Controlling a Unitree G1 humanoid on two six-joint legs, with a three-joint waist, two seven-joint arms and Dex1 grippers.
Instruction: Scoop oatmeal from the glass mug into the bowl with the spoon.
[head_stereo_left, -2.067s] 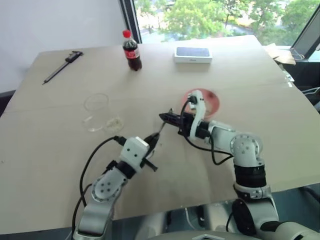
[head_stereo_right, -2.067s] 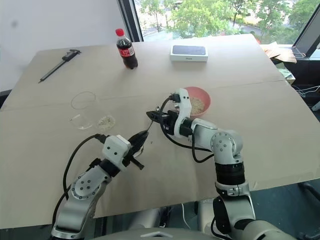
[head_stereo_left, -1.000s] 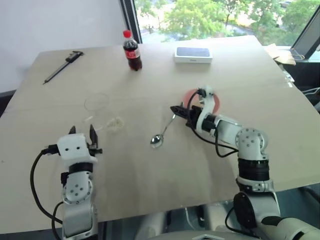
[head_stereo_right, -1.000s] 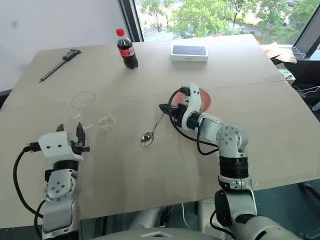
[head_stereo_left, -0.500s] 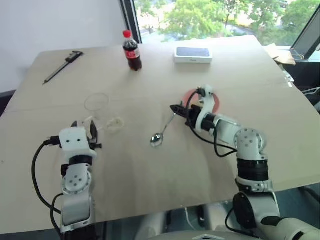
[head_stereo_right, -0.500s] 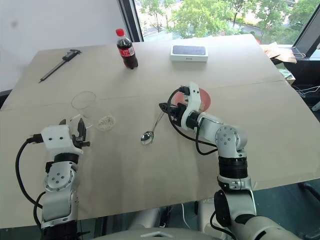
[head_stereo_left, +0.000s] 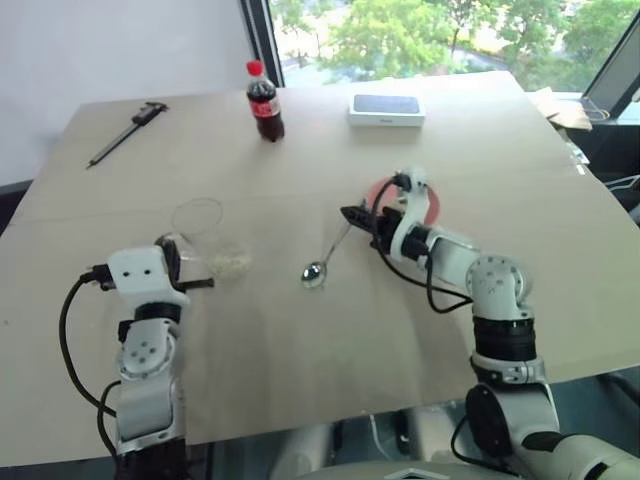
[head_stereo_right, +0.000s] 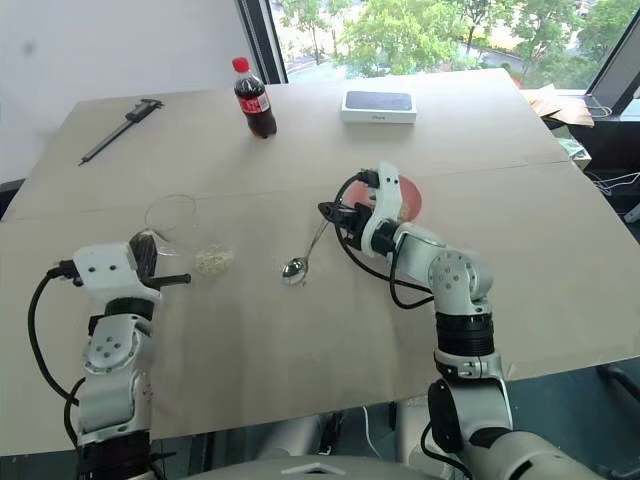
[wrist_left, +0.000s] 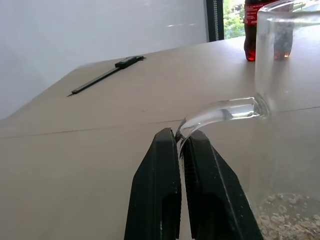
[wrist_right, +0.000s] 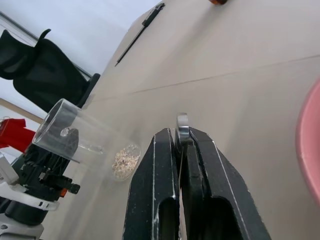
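Our left gripper (wrist_left: 179, 150) level, pinched on the glass mug (wrist_left: 287, 75) handle; right gripper (wrist_right: 181, 137) level, clamping the spoon (head_stereo_left: 325, 257).

Glass mug (head_stereo_left: 200, 232) left of spoon (head_stereo_left: 326, 259), bowl (head_stereo_left: 432, 205) right (cola bottle (head_stereo_left: 264, 102) behind)

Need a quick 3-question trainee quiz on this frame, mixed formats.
1. True or false: the left gripper is shut on the glass mug's handle.
2. Which does the right gripper hold? A) caliper B) spoon C) bottle
3. Fill in: the oatmeal sits at the bottom of the ____.

Key:
1. True; its fingers pinch the clear handle.
2. B; it grips the handle end, the spoon's scoop end lying low by the table.
3. Mug, which is upright; the pink bowl lies behind the right gripper.
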